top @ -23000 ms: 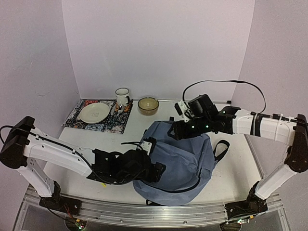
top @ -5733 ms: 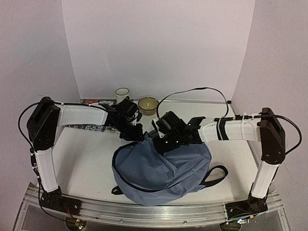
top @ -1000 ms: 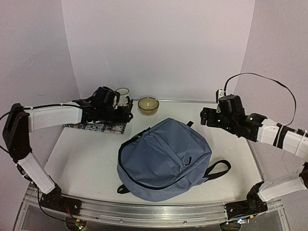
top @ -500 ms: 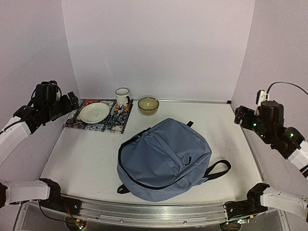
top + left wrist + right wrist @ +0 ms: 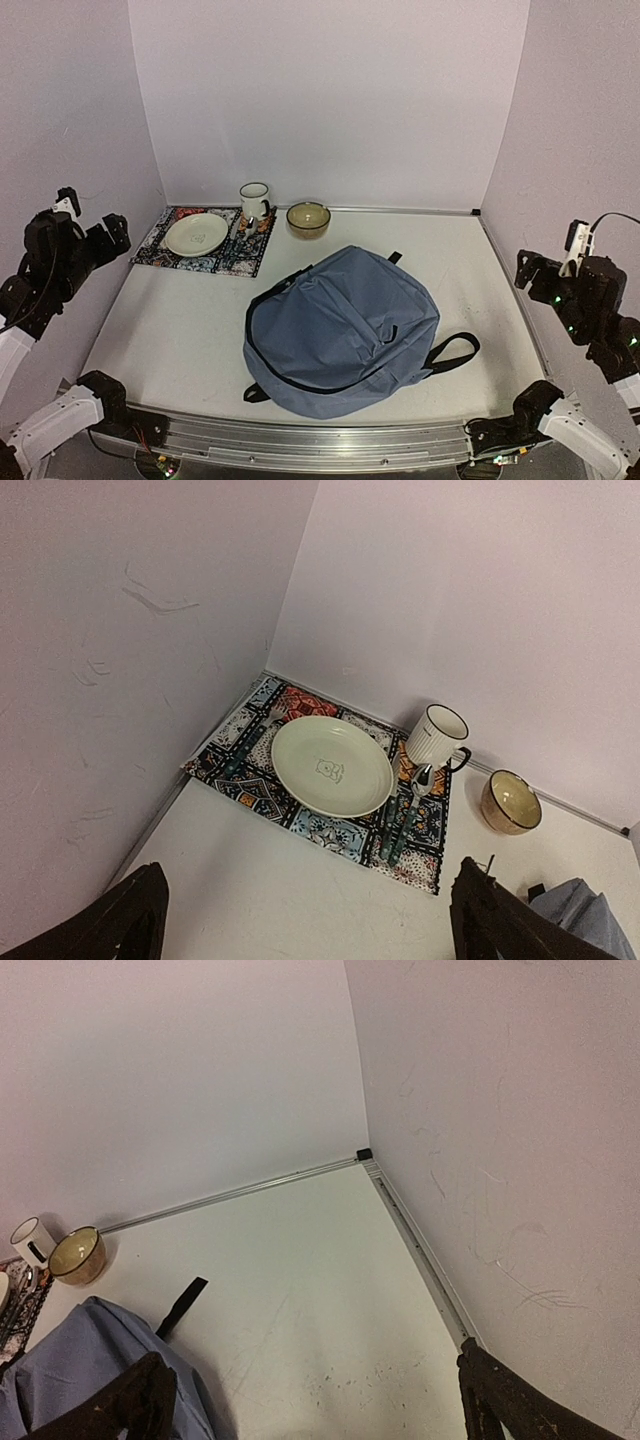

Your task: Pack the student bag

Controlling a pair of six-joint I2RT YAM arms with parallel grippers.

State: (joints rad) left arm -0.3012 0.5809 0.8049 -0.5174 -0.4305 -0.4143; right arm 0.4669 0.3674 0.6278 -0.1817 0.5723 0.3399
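Bag (image 5: 345, 330): laid flat at the middle of the table (image 5: 170, 330), one strap trailing right; touched by neither arm; whether the zip is fully shut cannot be told.
Left gripper (image 5: 310, 872): drawn back to the left wall within the last second; jaws spread wide, nothing held.
Right gripper (image 5: 312, 1360): likewise withdrawn to the right edge; released, empty.
Mat (image 5: 240, 258), plate (image 5: 197, 235), mug (image 5: 254, 200), bowl (image 5: 308, 219): in view along the back, from the left to near the centre.
Judgement: handling is taken as ended; packing is judged done or nearly so.
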